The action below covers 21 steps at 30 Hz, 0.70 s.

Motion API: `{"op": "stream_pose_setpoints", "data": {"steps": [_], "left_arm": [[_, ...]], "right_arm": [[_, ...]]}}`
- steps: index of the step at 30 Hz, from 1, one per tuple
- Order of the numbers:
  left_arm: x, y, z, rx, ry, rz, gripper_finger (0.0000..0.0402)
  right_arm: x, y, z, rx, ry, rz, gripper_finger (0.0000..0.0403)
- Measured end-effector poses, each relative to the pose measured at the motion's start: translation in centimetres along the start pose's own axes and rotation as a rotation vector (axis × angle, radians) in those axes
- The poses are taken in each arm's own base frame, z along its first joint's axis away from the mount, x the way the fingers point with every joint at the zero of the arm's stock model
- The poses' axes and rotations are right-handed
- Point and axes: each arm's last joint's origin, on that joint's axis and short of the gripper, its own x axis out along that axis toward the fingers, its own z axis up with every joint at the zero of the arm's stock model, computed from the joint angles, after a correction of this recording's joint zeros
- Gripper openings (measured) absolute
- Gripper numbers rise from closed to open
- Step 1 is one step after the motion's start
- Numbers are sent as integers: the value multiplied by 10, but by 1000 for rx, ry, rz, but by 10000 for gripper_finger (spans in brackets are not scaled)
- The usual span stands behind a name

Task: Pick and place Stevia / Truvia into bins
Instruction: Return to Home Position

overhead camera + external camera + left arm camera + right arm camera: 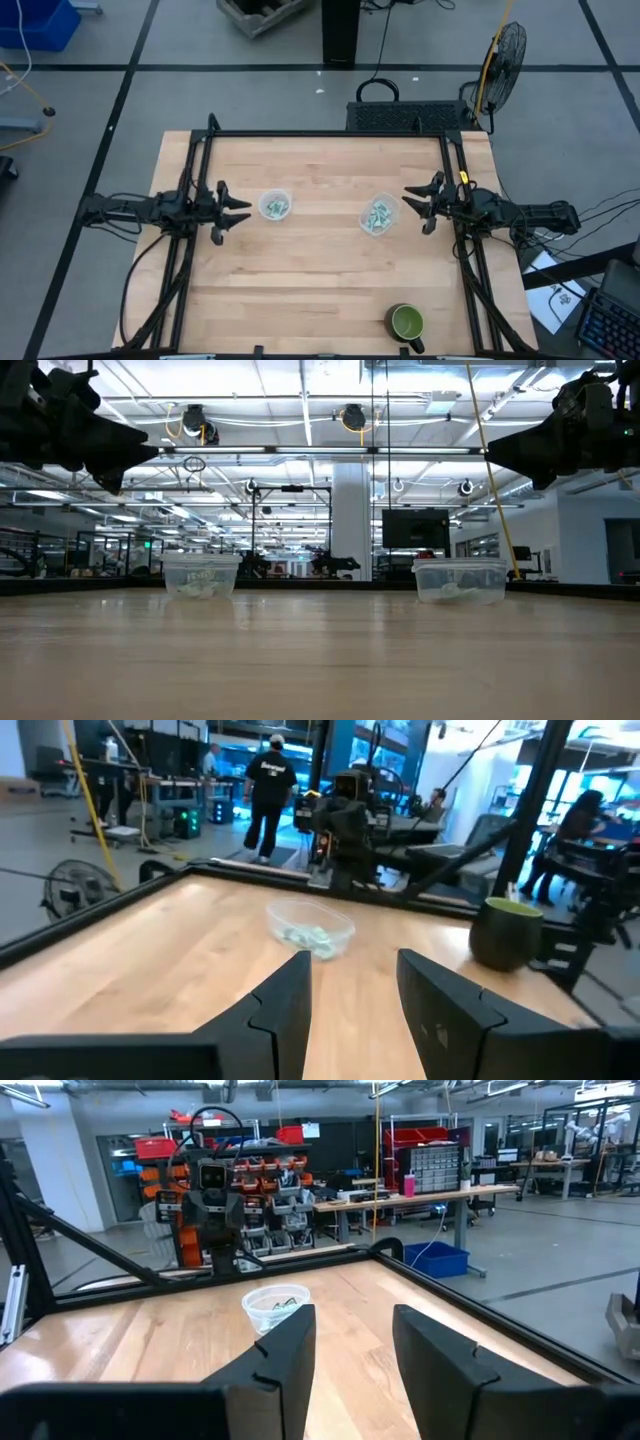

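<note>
Two clear plastic cups stand on the wooden table: the left cup (pixel 275 206) and the right cup (pixel 379 215). Both hold green and white sweetener packets, seen in the left cup (pixel 277 208) and the right cup (pixel 377 216). I see no packet lying loose on the table. My left gripper (pixel 238 211) is open and empty, raised above the table just left of the left cup. My right gripper (pixel 414 204) is open and empty, raised just right of the right cup. The low view shows the left cup (pixel 200 575), the right cup (pixel 460 581) and both grippers high above them.
A green mug (pixel 407 323) stands near the table's front edge, right of centre; it also shows in the left wrist view (pixel 505 930). A black frame (pixel 330 134) runs along the far edge and sides. People stand in the room beyond the table.
</note>
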Motion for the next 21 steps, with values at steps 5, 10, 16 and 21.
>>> {"op": "stream_pose_setpoints", "data": {"steps": [5, 10, 16, 21], "left_arm": [[3, 0, -4, 102, 50, 4, 154], [8, 1, -12, 221, 140, 8, 154], [11, 1, -17, 170, 195, 17, 154], [12, 1, -18, 175, 195, 18, 154]], "right_arm": [[0, 0, 0, 0, 0, 0, 130], [0, 0, 0, 0, 0, 0, 130], [0, 0, 0, 0, 0, 0, 130], [0, 0, 0, 0, 1, 0, 130]]}}
